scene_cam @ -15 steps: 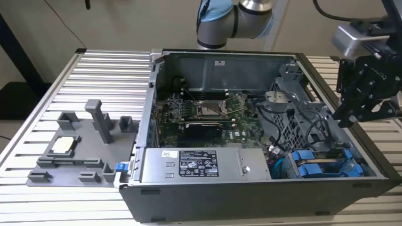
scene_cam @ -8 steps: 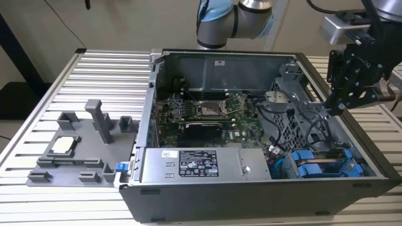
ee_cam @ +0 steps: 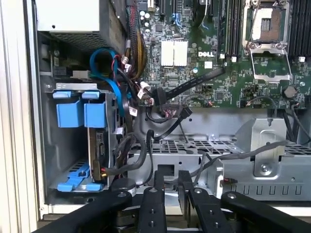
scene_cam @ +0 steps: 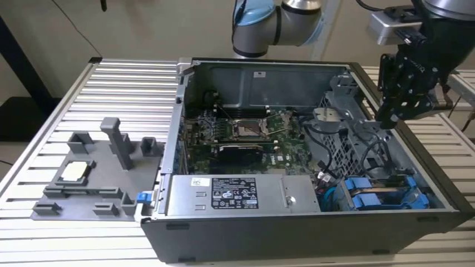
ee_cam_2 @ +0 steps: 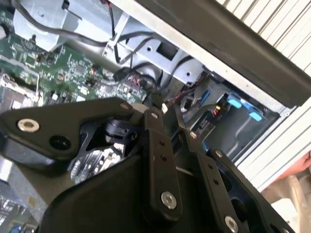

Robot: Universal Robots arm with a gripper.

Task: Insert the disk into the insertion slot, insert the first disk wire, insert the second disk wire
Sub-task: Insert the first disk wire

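Disk (ee_cam: 77,113) in slot (ee_cam: 63,151), apart from fingers (ee_cam: 159,185)

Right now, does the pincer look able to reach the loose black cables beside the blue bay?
Probably yes: the pincer hangs over the open-topped computer case, and the cables lie uncovered beside the blue bay, with no cover or bracket seen over them.

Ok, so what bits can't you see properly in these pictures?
- Insertion slot, exterior view: its blue plastic covers what sits inside.
- Black cable tangle, first wrist view: the cables overlap, hiding where each one plugs in.
- Motherboard, second wrist view: the gripper blocks much of it.
- Pale thing on the grey fixture, exterior view: too small to identify.
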